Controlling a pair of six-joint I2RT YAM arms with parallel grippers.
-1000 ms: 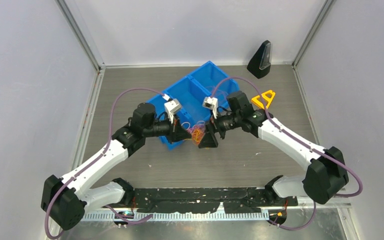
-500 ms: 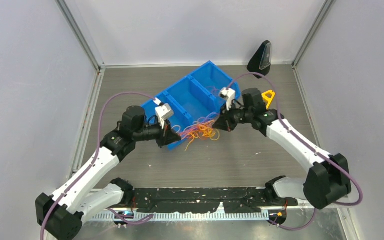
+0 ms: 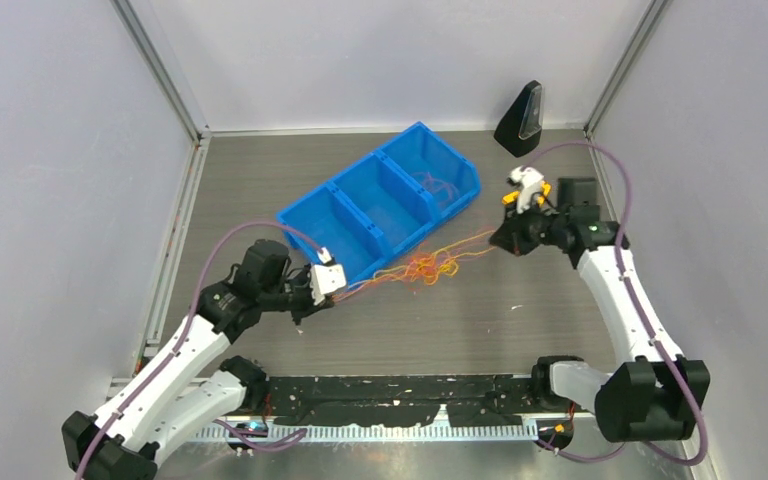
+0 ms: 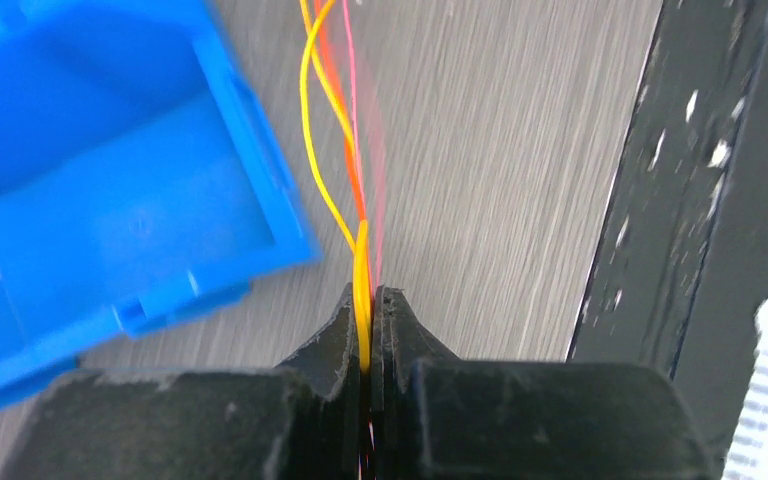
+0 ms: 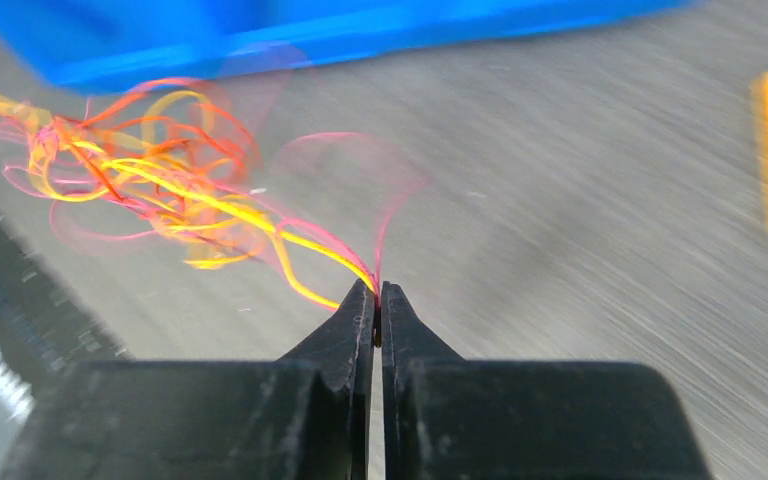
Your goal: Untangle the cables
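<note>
Two grips; left end effector [image 4: 370, 297] and right end effector [image 5: 377, 296] clamp cables [image 3: 430, 265].

Left end effector [image 4: 372, 293]; right end effector [image 5: 378, 291]; both pinched closed

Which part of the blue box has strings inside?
The end compartment farthest from the robot, nearest the black wedge. Thin pinkish strings lie in it; the middle one and the near one show only blue floor.
</note>
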